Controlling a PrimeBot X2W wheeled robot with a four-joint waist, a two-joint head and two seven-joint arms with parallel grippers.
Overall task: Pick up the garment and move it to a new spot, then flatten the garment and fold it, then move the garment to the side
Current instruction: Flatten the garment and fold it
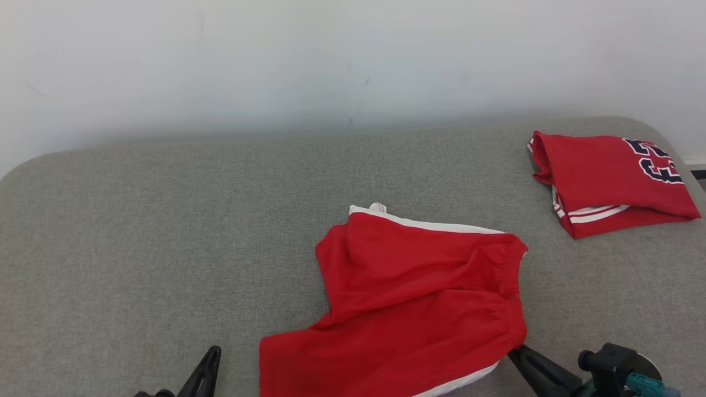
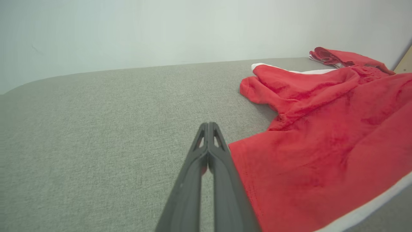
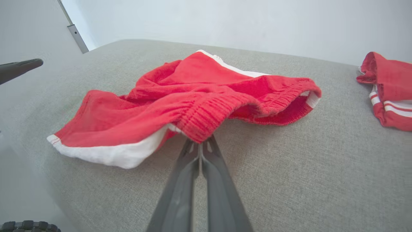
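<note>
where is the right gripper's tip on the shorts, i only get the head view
observer: right wrist view: the right gripper is shut, tips tucked under the ribbed waistband of the red shorts; whether cloth is pinched, i cannot tell
operator: is that waistband lying flat
observer: no, it gapes open, inner side showing
operator: and the other arm
observer: left wrist view: the left gripper is shut over bare grey surface, beside the leg hem, tips apart from it
</note>
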